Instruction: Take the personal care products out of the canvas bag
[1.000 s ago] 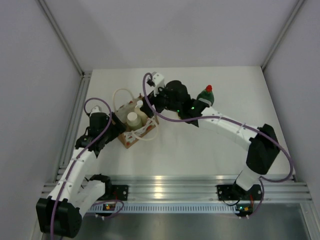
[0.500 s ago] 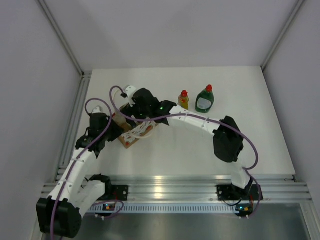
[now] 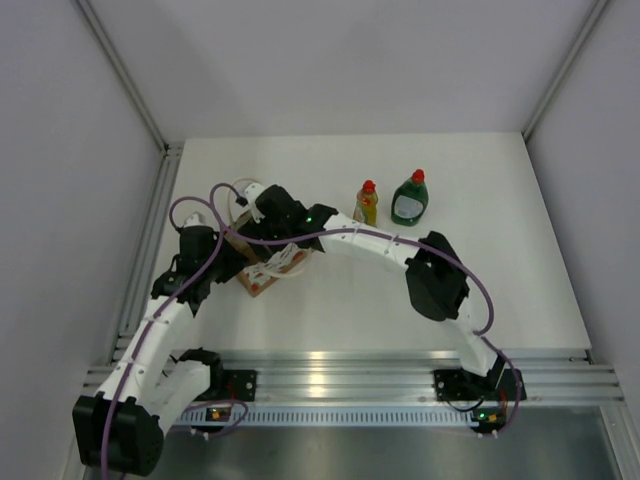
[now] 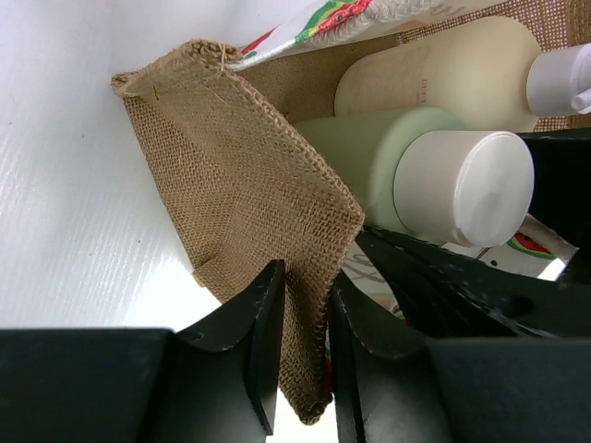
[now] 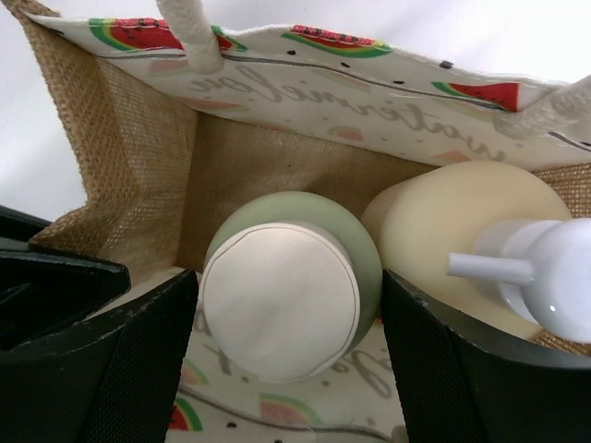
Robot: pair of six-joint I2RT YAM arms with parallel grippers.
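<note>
While the overhead camera takes in the whole white table [image 3: 480, 280], boxed in by pale grey walls [image 3: 330, 60] with a metal rail [image 3: 350, 372] along its near edge, my right arm hides the inside of the bag from it. Two red-capped bottles stand upright on the far part of the table, well to the right of the bag: the yellow bottle [image 3: 368, 203] and, just right of it, the green bottle [image 3: 410, 198]. The canvas bag [image 3: 256, 284] sits on the left half of the table, with both my grippers at it.

My wrist cameras show what the overhead one cannot. My left gripper [image 4: 305, 305] is closed narrow on the bag's burlap end wall, the cloth pinched between both fingers. My right gripper [image 5: 288, 286] is spread wide in the mouth of the bag, one finger on each side of the flat-capped bottle [image 5: 282, 305]. I cannot tell whether the fingers touch it.

Inside the bag two bottles stand side by side. The flat-capped bottle is pale with a cream-white cap. The pump bottle [image 5: 462, 217] to its right is cream with a white pump. The printed side shows watermelon slices and grey script, and a white rope handle [image 5: 189, 32] crosses the far rim.
</note>
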